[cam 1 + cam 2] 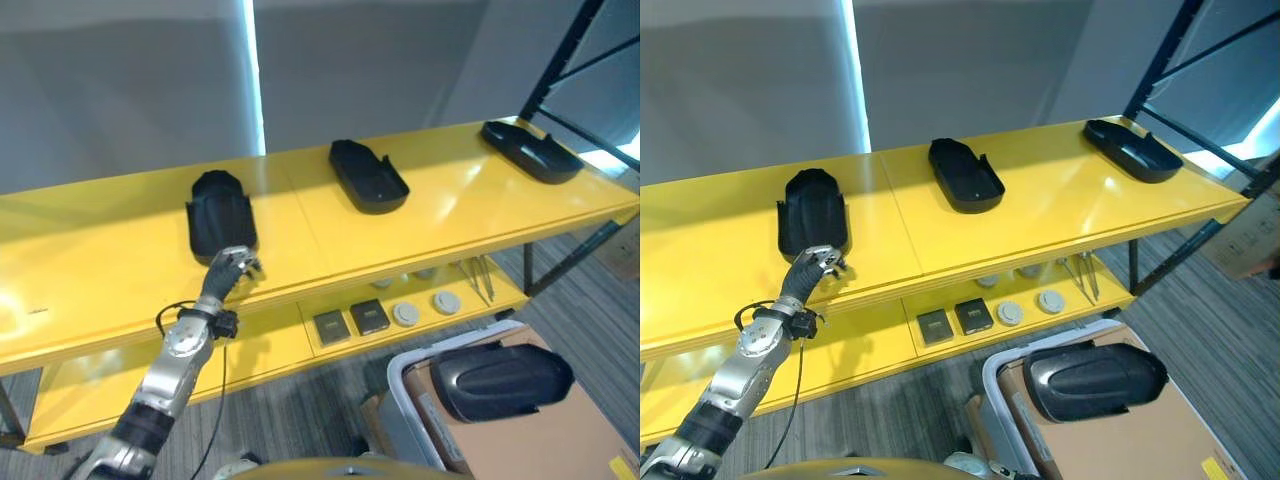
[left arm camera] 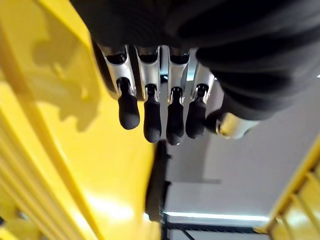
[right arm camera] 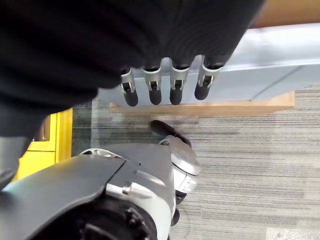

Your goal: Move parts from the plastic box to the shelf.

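Note:
Three black moulded parts lie on the yellow shelf [image 1: 100, 250]: one at the left [image 1: 221, 215], one in the middle [image 1: 368, 175], one at the far right [image 1: 530, 150]. My left hand [image 1: 228, 270] hovers over the shelf's front edge, just in front of the left part and apart from it. Its fingers [image 2: 152, 120] are mostly curled and hold nothing. Another black part [image 1: 500, 380] lies on cardboard in the plastic box [image 1: 400, 400] at the lower right. My right hand [image 3: 152, 87] hangs over the carpet, fingers relaxed and empty.
The lower shelf level holds two dark square pieces [image 1: 350, 322], round grey discs [image 1: 425, 308] and thin metal tools [image 1: 483, 278]. A dark rack upright [image 1: 560, 60] rises at the right end. Grey carpet lies below.

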Tool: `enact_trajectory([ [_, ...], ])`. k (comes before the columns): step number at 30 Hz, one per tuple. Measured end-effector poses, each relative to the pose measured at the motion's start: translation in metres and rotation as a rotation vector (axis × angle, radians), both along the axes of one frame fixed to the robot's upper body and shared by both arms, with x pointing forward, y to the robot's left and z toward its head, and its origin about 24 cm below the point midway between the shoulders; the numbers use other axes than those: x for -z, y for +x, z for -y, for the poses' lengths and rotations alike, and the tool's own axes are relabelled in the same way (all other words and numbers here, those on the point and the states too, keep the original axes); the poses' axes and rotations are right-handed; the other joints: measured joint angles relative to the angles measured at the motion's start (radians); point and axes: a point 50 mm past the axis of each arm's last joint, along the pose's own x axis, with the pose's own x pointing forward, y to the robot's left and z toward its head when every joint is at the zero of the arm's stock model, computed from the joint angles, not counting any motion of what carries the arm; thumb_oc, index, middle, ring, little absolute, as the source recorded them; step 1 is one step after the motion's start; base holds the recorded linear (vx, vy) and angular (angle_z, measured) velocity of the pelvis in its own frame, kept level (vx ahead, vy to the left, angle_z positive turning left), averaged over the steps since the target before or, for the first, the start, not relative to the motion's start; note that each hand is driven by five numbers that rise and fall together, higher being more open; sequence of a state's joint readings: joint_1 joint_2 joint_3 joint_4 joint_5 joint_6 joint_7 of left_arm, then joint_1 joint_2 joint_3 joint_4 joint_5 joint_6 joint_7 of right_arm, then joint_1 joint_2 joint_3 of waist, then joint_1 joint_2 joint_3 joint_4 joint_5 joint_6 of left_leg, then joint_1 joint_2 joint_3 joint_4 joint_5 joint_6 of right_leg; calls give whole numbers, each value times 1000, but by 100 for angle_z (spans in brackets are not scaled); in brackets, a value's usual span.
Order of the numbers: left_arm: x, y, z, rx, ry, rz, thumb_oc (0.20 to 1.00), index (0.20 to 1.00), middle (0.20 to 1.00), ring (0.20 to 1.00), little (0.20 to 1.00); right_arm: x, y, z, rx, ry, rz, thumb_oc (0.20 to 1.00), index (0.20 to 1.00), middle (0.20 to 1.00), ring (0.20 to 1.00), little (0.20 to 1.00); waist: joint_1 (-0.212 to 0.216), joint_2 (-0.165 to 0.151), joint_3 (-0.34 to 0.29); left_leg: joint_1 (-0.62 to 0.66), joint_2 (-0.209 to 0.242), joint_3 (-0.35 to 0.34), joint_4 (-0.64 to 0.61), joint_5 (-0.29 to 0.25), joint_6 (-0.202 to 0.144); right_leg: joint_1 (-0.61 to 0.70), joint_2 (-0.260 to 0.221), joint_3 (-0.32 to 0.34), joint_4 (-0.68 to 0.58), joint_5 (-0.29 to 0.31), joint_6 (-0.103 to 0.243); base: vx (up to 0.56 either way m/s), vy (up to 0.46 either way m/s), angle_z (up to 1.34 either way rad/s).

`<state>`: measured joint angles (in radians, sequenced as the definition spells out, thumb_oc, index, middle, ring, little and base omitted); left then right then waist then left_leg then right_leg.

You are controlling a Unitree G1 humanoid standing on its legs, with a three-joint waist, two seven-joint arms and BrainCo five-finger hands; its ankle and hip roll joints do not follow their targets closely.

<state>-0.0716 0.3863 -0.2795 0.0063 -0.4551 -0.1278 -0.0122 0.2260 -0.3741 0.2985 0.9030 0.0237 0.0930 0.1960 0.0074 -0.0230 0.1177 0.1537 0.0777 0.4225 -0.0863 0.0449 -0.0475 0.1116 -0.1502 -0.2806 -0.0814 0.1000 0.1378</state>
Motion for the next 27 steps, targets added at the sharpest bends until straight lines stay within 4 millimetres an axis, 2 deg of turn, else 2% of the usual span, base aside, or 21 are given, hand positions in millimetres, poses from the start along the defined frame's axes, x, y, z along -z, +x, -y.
enact_trajectory([
  [2, -11, -5, 3, 58, -35, 37, 1000, 1000, 1000, 1000, 1000, 0, 1, 1, -15, -11, 1, 1000, 1000, 1000, 1000, 1000, 12, 4, 1, 0, 0, -13, 0, -2, -3, 8, 0, -13, 0, -4, 0, -71, -48, 19],
  [4, -31, -21, 6, 186, -75, 103, 1000, 1000, 1000, 1000, 1000, 0, 1, 2, -19, -14, 1, 1000, 1000, 1000, 1000, 1000, 33, 11, -2, -2, 2, -17, 0, 0, -5, 9, 1, -17, -2, -6, 1, -104, -55, 8],
  [7, -48, -30, 15, 377, -167, 130, 1000, 1000, 1000, 1000, 1000, 0, 7, -1, -21, -10, 8, 1000, 1000, 1000, 1000, 1000, 55, 27, -14, -6, 1, -41, 6, 12, 0, 14, 1, -39, -5, -8, 2, -121, -56, 20],
  [9, -63, -35, 25, 502, -244, 167, 1000, 1000, 1000, 1000, 1000, 0, 25, 0, -41, -15, 23, 1000, 1000, 1000, 1000, 1000, 64, 46, -26, -10, 3, -44, 19, 18, 0, 9, 5, -36, -6, -8, 0, -95, -34, 0],
  [10, -68, -33, 24, 504, -254, 184, 1000, 1000, 1000, 1000, 1000, -1, 35, -1, -65, -20, 34, 1000, 1000, 1000, 1000, 1000, 70, 46, -29, -29, 10, -65, 81, 4, -17, 6, 2, -24, -6, -20, -18, -88, 11, -65],
  [11, -70, -30, 17, 455, -263, 188, 1000, 1000, 1000, 1000, 1000, -2, 47, -3, -99, -25, 42, 1000, 1000, 1000, 1000, 1000, 107, 17, -23, -119, 10, -217, 304, -5, -39, -16, -17, 53, 3, -31, -41, -151, 138, -102],
  [12, -68, -30, 13, 423, -265, 178, 1000, 1000, 1000, 1000, 1000, -2, 53, -4, -117, -29, 48, 1000, 1000, 1000, 1000, 1000, 123, -5, -24, -194, -2, -315, 434, -7, -67, -30, -28, 79, -1, -38, -51, -156, 221, -140],
  [13, -65, -29, 9, 405, -261, 163, 1000, 1000, 1000, 1000, 1000, -3, 57, -1, -122, -43, 47, 1000, 1000, 1000, 1000, 1000, 141, -1, -38, -239, -25, -440, 517, -43, -79, -47, -23, 125, 1, -12, -46, -207, 398, -192],
  [14, -51, -30, -12, 303, -261, 106, 1000, 1000, 1000, 1000, 1000, -2, 55, 7, -112, -70, 0, 1000, 1000, 1000, 1000, 1000, 164, 17, -51, -221, -97, -663, 526, -116, -48, -94, -7, 256, 16, 28, -41, -155, 369, -229],
  [15, -42, -31, -23, 255, -258, 67, 1000, 1000, 1000, 1000, 1000, -3, 54, 11, -109, -78, 3, 1000, 1000, 1000, 1000, 1000, 190, 19, -52, -201, -108, -668, 490, -154, -26, -124, 0, 302, 21, 28, -42, -180, 396, -227],
  [17, -33, -27, -30, 231, -275, 9, 1000, 1000, 1000, 1000, 1000, -4, 45, 20, -77, -99, -3, 1000, 1000, 1000, 1000, 1000, 173, 15, -53, -192, -131, -609, 442, -192, 29, -163, -10, 316, 21, 28, -42, -172, 303, -120],
  [18, -31, -28, -26, 255, -285, -11, 1000, 1000, 1000, 1000, 1000, -7, 37, 33, -2, -128, -3, 1000, 1000, 1000, 1000, 1000, 150, 37, -62, -182, -141, -522, 382, -206, 100, -189, -16, 311, 28, 22, -20, -188, 289, -72],
  [19, -30, -26, -23, 277, -290, -19, 1000, 1000, 1000, 1000, 1000, -8, 24, 42, 30, -160, -31, 1000, 1000, 1000, 1000, 1000, 134, 45, -65, -178, -134, -488, 336, -194, 85, -218, -30, 305, 67, 21, -3, -190, 274, -62],
  [20, -29, -27, -21, 278, -311, -22, 1000, 1000, 1000, 1000, 1000, -6, 12, 43, 58, -162, -61, 1000, 1000, 1000, 1000, 1000, 122, 50, -66, -184, -131, -472, 322, -180, 105, -268, -26, 302, 180, -1, -15, -181, 243, -33],
  [21, -28, -28, -19, 292, -325, -28, 1000, 1000, 1000, 1000, 1000, -3, -3, 40, 88, -152, -94, 1000, 1000, 1000, 1000, 1000, 116, 53, -61, -184, -131, -457, 293, -162, 128, -308, -31, 297, 294, -38, -7, -165, 208, -23],
  [22, -28, -28, -18, 317, -314, -32, 1000, 1000, 1000, 1000, 1000, 0, -16, 34, 122, -134, -123, 1000, 1000, 1000, 1000, 1000, 106, 29, -58, -165, -146, -434, 255, -146, 136, -322, -52, 295, 359, -75, 6, -172, 206, -28],
  [23, -28, -29, -20, 339, -285, -45, 1000, 1000, 1000, 1000, 1000, 3, -28, 27, 150, -113, -143, 1000, 1000, 1000, 1000, 1000, 105, -11, -55, -153, -178, -420, 229, -146, 137, -300, -84, 298, 337, -91, 10, -193, 206, -56],
  [24, -23, -29, -24, 356, -248, -74, 1000, 1000, 1000, 1000, 1000, 5, -45, 22, 184, -103, -174, 1000, 1000, 1000, 1000, 1000, 98, -42, -49, -145, -219, -396, 234, -127, 137, -250, -126, 294, 228, -69, 50, -199, 192, -67],
  [25, -16, -30, -21, 370, -248, -106, 1000, 1000, 1000, 1000, 1000, 4, -51, 26, 200, -116, -172, 1000, 1000, 1000, 1000, 1000, 91, -42, -49, -155, -228, -395, 245, -129, 143, -234, -141, 274, 192, -79, 61, -188, 151, -80],
  [26, -11, -32, -17, 389, -259, -129, 1000, 1000, 1000, 1000, 1000, 2, -50, 29, 197, -129, -156, 1000, 1000, 1000, 1000, 1000, 95, 4, -44, -162, -219, -379, 239, -123, 146, -250, -152, 262, 211, -72, 68, -178, 108, -60],
  [27, -8, -34, -13, 391, -280, -135, 1000, 1000, 1000, 1000, 1000, 2, -50, 31, 199, -134, -154, 1000, 1000, 1000, 1000, 1000, 79, 17, -45, -169, -213, -367, 236, -115, 160, -273, -157, 248, 257, -71, 70, -175, 85, -49],
])
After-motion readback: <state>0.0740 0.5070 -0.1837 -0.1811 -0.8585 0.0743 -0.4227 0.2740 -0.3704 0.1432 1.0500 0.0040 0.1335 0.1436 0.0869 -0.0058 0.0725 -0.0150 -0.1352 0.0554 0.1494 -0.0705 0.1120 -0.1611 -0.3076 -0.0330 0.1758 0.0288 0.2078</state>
